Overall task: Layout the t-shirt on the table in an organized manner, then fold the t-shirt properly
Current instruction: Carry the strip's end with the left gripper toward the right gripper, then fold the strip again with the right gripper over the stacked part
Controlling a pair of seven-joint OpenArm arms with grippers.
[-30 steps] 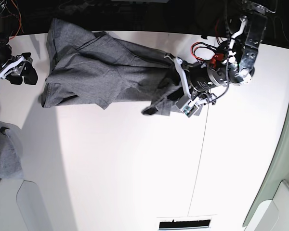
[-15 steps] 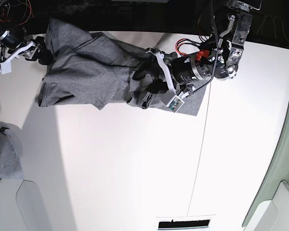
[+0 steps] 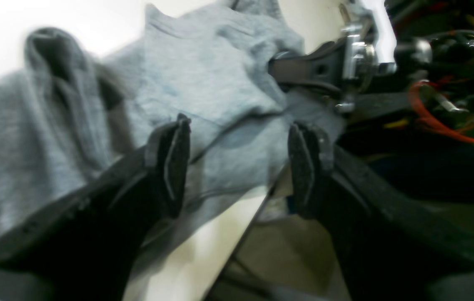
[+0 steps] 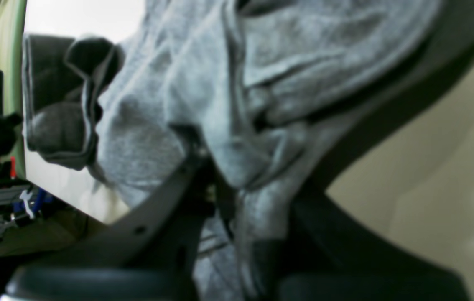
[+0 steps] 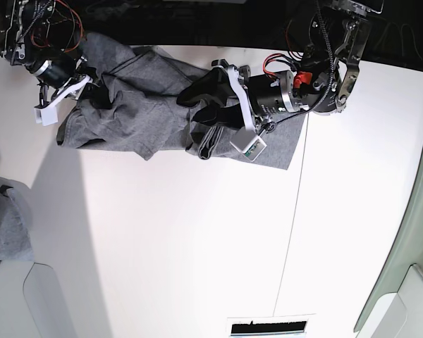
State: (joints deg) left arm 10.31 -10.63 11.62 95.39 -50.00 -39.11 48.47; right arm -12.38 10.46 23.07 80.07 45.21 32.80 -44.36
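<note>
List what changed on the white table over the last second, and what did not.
The right hand moved down to the far corner of the crumpled heather-grey t-shirt and closed on its edge. The left hand, open, slid further over the shirt's middle, leaving its end lying flat on the white table. The small grey cloth bundle at the table's edge stayed put.

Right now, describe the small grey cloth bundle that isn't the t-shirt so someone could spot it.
Start from the table in the base view and follow its left edge downward. The bundle sits there, partly cut off by the frame, far from the t-shirt, which lies spread along the table's top between both arms.
</note>
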